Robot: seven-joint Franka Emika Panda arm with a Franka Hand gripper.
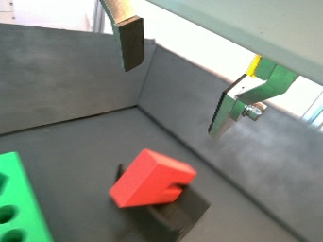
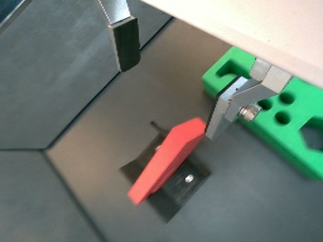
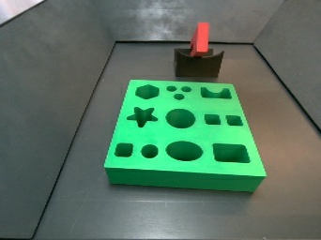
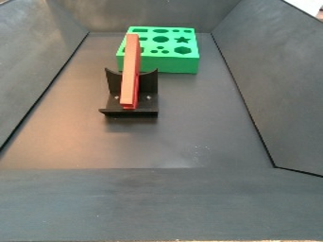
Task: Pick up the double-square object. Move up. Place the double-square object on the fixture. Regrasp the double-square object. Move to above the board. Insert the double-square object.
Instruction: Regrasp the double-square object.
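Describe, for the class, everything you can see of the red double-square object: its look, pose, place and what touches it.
The double-square object is a flat, oblong red piece that looks like matte plastic. It rests on the fixture, a dark block, leaning tilted in a wrist view and rising above the fixture in a side view. Only the fixture touches it. The gripper is above it, fingers apart, holding nothing. The prongs cannot be made out. The green board lies apart from it.

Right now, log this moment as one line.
gripper: open, above, empty | double-square object: on fixture | board: unfilled
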